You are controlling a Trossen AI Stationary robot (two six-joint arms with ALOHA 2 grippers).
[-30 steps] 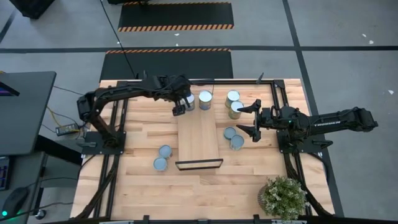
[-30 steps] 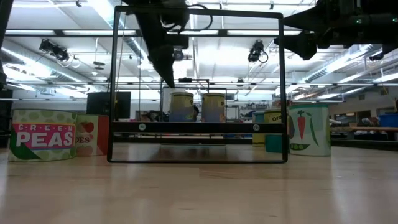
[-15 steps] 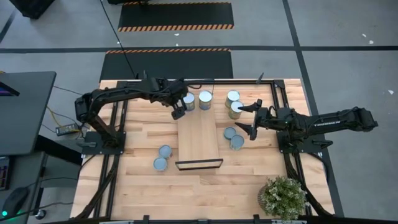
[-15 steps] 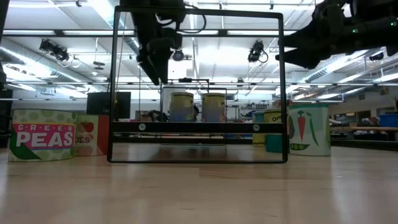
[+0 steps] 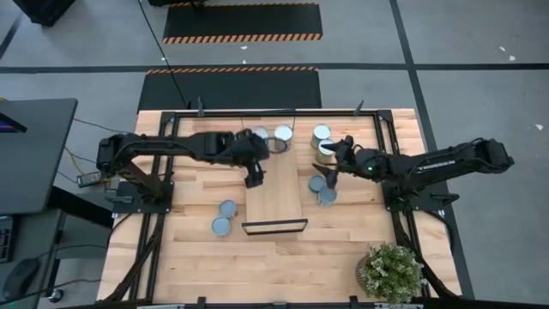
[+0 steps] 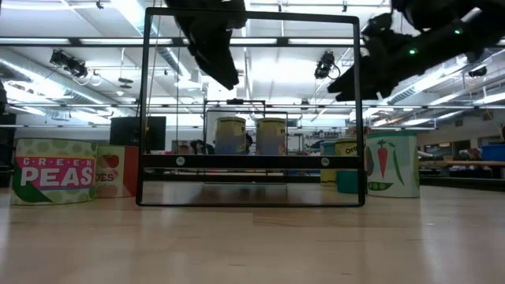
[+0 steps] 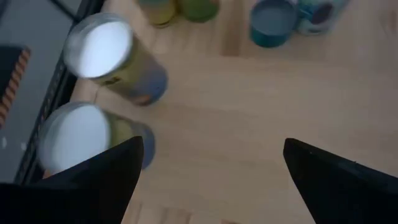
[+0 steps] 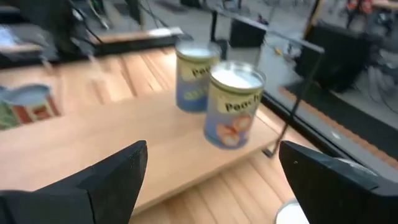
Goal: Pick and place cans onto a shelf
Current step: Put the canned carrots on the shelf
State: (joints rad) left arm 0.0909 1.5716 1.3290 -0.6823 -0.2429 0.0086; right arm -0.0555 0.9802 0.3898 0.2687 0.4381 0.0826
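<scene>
Both pairs of dark fingers are spread and hold nothing. The left gripper [image 5: 254, 178] hovers at the long light-wood shelf [image 5: 276, 202], two cylindrical silvery-topped cans [image 8: 231, 107] already on it. The right gripper [image 5: 329, 163] hangs over loose tins [image 5: 322, 190], probably choosing one.

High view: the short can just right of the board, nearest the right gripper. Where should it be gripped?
Grip the can across its round side wall, coming straight down, since it stands upright. The board flanks one side and a second can sits close on another, so place the fingers on the two free sides. The right gripper is open and probably the nearest.
</scene>
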